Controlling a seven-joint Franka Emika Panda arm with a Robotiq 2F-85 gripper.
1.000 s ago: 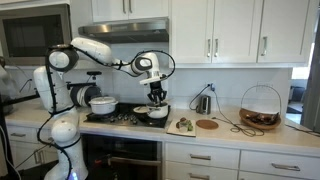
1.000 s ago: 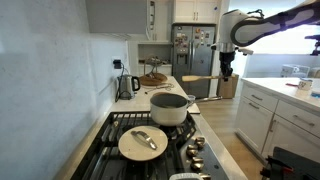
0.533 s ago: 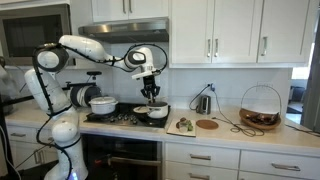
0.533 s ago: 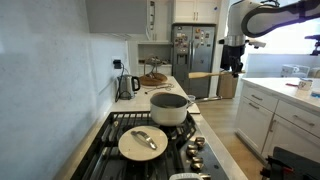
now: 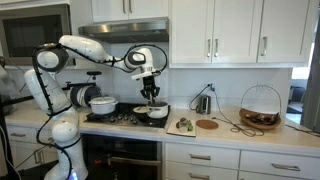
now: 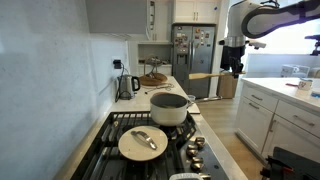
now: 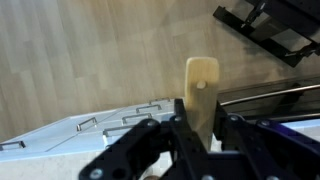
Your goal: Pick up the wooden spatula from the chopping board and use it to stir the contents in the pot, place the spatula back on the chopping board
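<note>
My gripper [image 5: 150,92] hangs above the floor, out in front of the wide pot [image 5: 152,113] on the stove. It is shut on the wooden spatula [image 6: 204,75], which it holds level, its free end pointing toward the stove side. In that exterior view the gripper [image 6: 233,66] is high and to the right of the pot [image 6: 170,107]. In the wrist view the pale spatula [image 7: 201,80] stands between the closed fingers [image 7: 200,118], with wood floor behind it. The chopping board [image 5: 183,126] lies on the counter right of the stove.
A white lidded pot [image 5: 102,104] sits on the stove's other side and appears nearest in an exterior view [image 6: 143,142]. A round wooden disc [image 5: 207,124], a kettle [image 6: 128,85] and a wire basket [image 5: 260,107] stand on the counter. Cabinets hang overhead.
Since a second ago the gripper has shifted slightly along the stove with the spatula, and the spatula now shows held level. Nothing has moved in the last half second.
</note>
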